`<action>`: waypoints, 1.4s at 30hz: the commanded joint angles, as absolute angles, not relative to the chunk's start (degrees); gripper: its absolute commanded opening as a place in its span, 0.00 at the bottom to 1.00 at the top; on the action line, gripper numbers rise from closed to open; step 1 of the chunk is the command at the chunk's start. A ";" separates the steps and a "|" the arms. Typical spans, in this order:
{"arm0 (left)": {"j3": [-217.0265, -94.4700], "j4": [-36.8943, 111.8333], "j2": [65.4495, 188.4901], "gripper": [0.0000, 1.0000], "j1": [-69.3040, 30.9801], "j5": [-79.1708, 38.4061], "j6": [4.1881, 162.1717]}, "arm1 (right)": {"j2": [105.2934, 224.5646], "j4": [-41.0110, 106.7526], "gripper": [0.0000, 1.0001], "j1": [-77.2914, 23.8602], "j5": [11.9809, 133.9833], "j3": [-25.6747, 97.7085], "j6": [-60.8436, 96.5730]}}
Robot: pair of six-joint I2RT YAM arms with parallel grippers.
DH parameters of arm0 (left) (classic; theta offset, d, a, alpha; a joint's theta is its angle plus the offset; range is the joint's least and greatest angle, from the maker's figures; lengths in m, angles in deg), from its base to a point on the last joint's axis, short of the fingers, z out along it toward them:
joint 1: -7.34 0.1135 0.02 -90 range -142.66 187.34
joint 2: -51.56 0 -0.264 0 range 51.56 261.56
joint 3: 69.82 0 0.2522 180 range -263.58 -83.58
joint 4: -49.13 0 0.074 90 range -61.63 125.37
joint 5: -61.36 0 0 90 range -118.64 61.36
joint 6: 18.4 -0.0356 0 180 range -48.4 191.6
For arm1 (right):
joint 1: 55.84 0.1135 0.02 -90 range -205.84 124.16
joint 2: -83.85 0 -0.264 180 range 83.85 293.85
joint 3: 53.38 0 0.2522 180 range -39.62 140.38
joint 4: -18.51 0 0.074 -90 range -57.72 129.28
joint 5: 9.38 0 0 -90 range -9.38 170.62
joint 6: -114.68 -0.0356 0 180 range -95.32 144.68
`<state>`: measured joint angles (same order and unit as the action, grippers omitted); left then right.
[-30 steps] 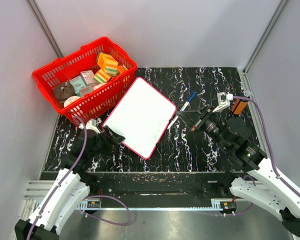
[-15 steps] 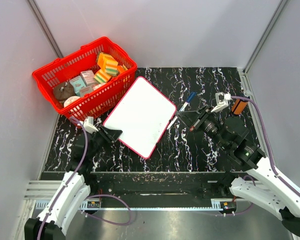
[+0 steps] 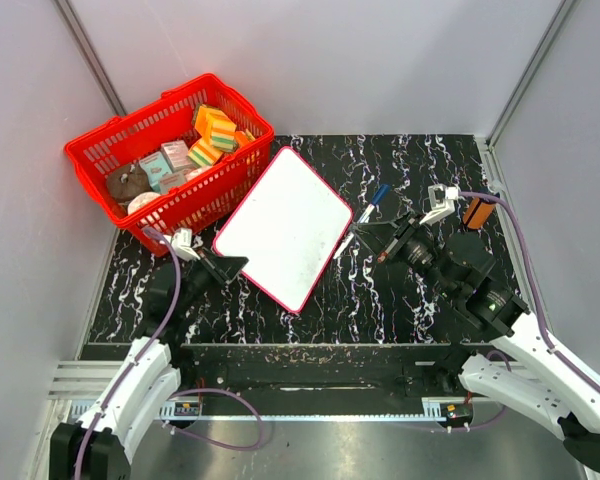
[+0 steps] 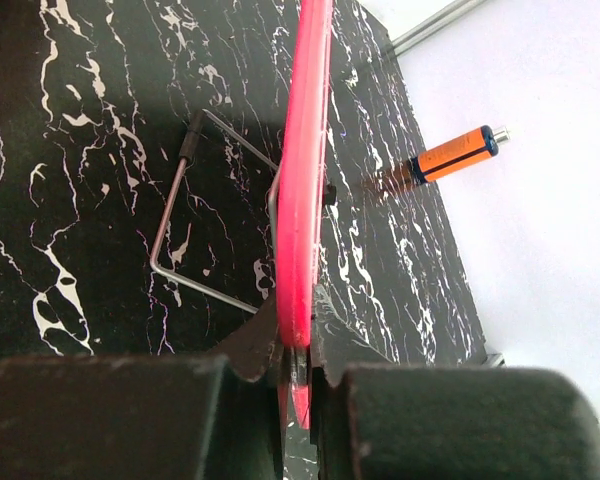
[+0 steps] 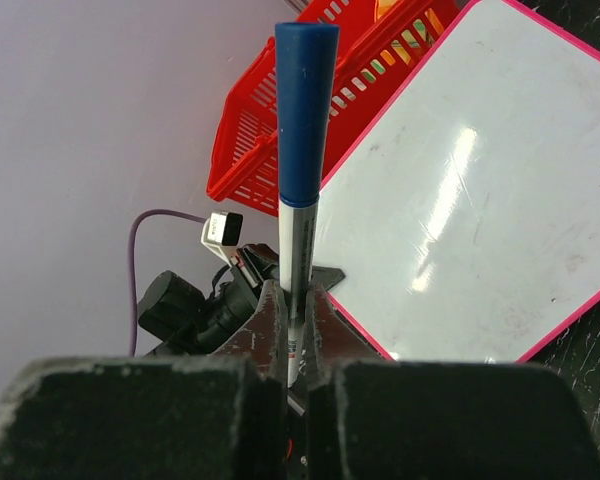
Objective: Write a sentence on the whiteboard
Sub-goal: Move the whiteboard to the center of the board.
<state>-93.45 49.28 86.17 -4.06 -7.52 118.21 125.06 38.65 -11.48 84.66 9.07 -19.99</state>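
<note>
Whiteboard [image 3: 285, 228] sits mid-table on the black marbled table [image 3: 380, 300], far corner just beside the red basket [image 3: 170, 150]. Left gripper [image 4: 295, 345] is clamped on its red rim at the near-left edge. Right gripper [image 5: 293, 325] is closed on a blue-capped marker [image 5: 305, 150], cap end out, just beside the board's right edge

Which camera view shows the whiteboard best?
The top view: the whole whiteboard shows there. The right wrist view crops it; the left wrist view shows only its pink edge, in the left claw.
</note>
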 commanded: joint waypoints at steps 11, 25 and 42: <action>-96.58 49.60 96.12 0.00 -3.74 6.60 107.28 | 123.14 39.66 0.00 -11.19 87.30 9.95 -17.16; -98.17 47.40 99.90 0.00 -9.97 5.36 104.21 | 121.38 40.97 0.00 -11.28 88.18 10.83 -16.19; -102.74 50.83 109.74 0.00 -18.76 10.29 102.36 | 120.24 42.12 0.00 -11.28 88.53 11.27 -15.40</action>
<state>-103.00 58.24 105.45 -14.84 0.42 108.35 121.23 42.06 -11.48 87.17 9.00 -16.62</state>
